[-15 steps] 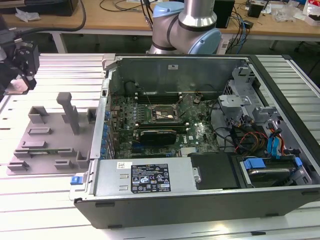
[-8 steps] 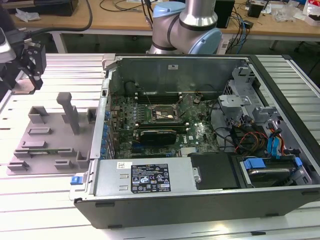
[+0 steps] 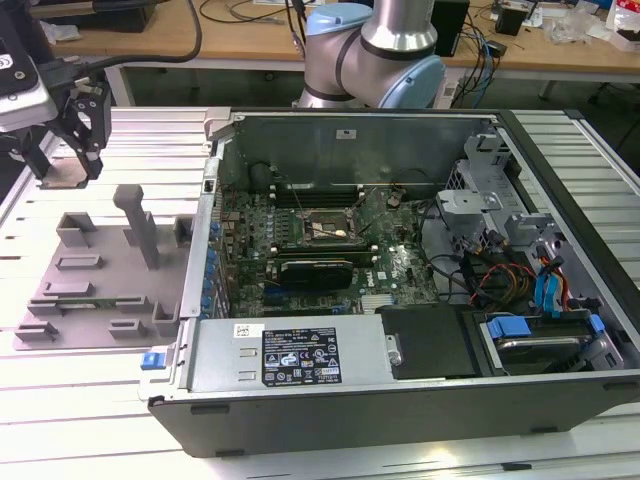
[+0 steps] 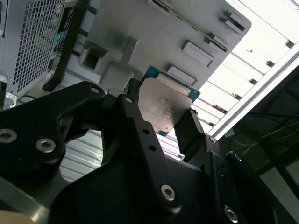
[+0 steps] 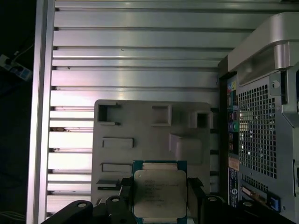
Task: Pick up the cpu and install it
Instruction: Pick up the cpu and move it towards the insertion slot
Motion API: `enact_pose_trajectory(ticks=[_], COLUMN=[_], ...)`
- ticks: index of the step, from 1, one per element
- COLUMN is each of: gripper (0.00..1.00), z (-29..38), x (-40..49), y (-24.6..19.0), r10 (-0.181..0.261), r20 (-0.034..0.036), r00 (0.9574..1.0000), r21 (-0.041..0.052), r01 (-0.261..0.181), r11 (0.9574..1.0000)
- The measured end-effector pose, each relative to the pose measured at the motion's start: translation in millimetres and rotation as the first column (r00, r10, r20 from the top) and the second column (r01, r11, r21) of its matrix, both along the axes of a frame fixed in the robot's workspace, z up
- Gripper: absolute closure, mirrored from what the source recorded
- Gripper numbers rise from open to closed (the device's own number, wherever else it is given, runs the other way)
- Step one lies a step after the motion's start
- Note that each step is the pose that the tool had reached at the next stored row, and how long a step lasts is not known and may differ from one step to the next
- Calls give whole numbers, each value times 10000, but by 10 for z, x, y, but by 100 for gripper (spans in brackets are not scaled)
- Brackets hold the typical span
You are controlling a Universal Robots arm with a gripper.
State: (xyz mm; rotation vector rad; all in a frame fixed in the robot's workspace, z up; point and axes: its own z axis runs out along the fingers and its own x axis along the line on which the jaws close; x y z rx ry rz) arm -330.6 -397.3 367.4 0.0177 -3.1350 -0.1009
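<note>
My gripper (image 3: 68, 165) hangs above the slatted table at the exterior view's far left, past the far end of the grey plastic tray (image 3: 90, 290). It is shut on the cpu (image 3: 66, 180), a flat square chip held level between the two black fingers. In both wrist views the cpu (image 4: 163, 105) (image 5: 160, 193) shows its silvery top and a thin teal edge, with a finger (image 4: 135, 116) (image 5: 194, 198) pressed against each side. The grey tray (image 5: 154, 140) lies below it. The square socket frame (image 3: 330, 228) sits on the motherboard inside the open computer case, well apart from the gripper.
The open computer case (image 3: 400, 380) fills the middle and the exterior view's right, with cables, drive bays and a card near the socket. Upright posts (image 3: 135, 215) rise from the tray. The arm's base (image 3: 380, 50) stands behind the case. The case's rear grille (image 5: 261, 135) is close to the tray.
</note>
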Motion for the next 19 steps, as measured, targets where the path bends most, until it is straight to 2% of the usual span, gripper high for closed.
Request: enact_pose_trajectory(ticks=[10,14,19], gripper=[45,45,45], z=[0,1,1], x=[118,218,300], y=[0,0,0], r10=[0,-1,0], r20=[1,0,1], r00=[10000,10000,10000], r21=[0,0,0], r01=[0,1,0], r11=[10000,10000,10000])
